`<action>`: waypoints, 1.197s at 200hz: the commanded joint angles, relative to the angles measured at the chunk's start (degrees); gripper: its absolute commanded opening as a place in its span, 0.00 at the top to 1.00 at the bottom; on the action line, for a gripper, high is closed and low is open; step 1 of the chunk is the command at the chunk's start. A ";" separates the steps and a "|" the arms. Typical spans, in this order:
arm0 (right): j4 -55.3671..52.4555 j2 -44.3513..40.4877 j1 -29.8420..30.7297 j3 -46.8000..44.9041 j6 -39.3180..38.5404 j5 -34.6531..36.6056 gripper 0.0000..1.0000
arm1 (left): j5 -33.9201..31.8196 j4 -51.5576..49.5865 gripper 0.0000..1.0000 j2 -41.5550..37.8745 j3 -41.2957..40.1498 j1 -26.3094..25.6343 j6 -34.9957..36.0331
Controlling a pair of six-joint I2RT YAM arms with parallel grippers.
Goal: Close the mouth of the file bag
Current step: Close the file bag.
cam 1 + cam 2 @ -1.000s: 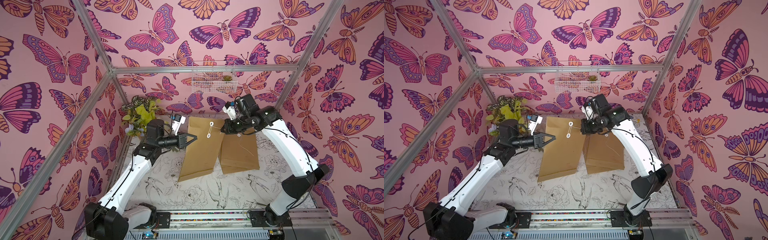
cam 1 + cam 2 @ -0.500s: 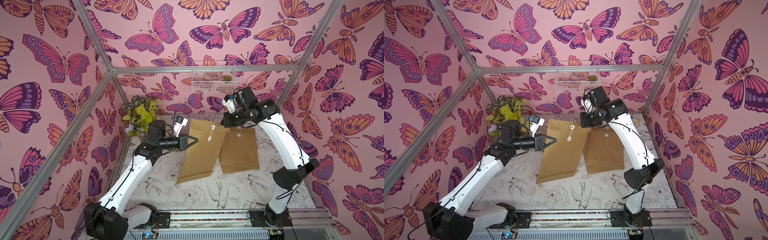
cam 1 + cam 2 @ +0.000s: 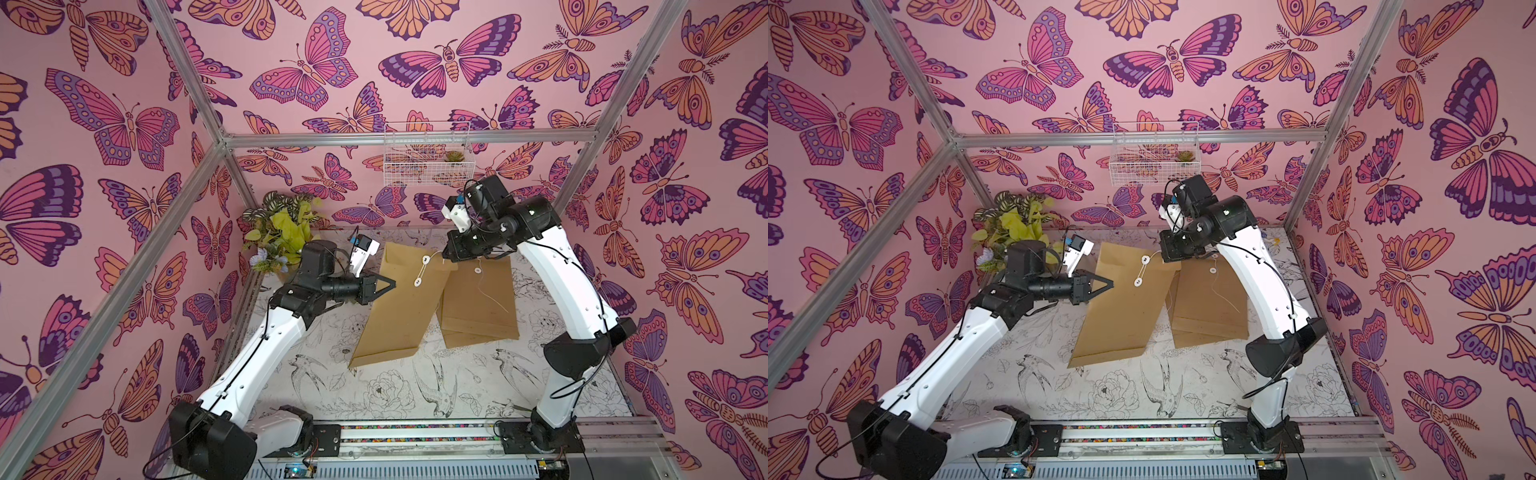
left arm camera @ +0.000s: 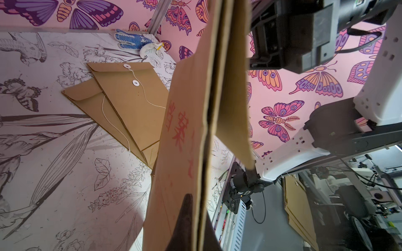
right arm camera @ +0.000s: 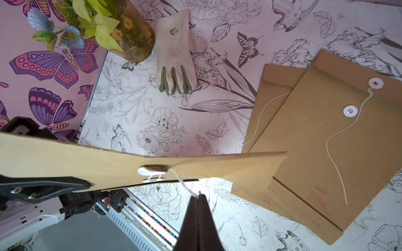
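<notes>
A brown file bag (image 3: 399, 307) hangs raised and tilted, beside and partly over a flat stack (image 3: 482, 307) of bags. The left gripper (image 3: 392, 285) is clamped on its edge. The right gripper (image 5: 199, 195), closed, pinches its string (image 5: 181, 181). Only the left wrist view shows red characters (image 4: 177, 123) on it, hard to read. Small red print (image 5: 320, 193) on the stack is illegible.

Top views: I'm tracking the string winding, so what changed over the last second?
The right arm raised its wrist toward the back wall and drew its elbow in, the right pincer staying shut on the string by the upper button. The left pincer shifted slightly, downward in the picture, with the file bag. Both grips held; the spare bags on the table did not move.
</notes>
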 commanded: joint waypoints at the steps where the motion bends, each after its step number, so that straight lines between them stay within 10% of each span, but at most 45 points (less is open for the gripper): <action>1: 0.01 -0.89 0.26 0.23 0.18 -3.90 1.00 | -2.77 -3.44 1.00 -1.01 1.58 -1.15 6.36; 180: 23.05 -6.19 1.05 -19.03 13.69 -26.32 1.00 | -10.08 -7.20 1.00 -0.17 3.99 -6.32 9.87; 239: 25.26 -9.94 1.31 -28.07 13.23 -21.73 0.99 | -9.64 -5.97 1.00 0.08 4.13 -6.31 7.85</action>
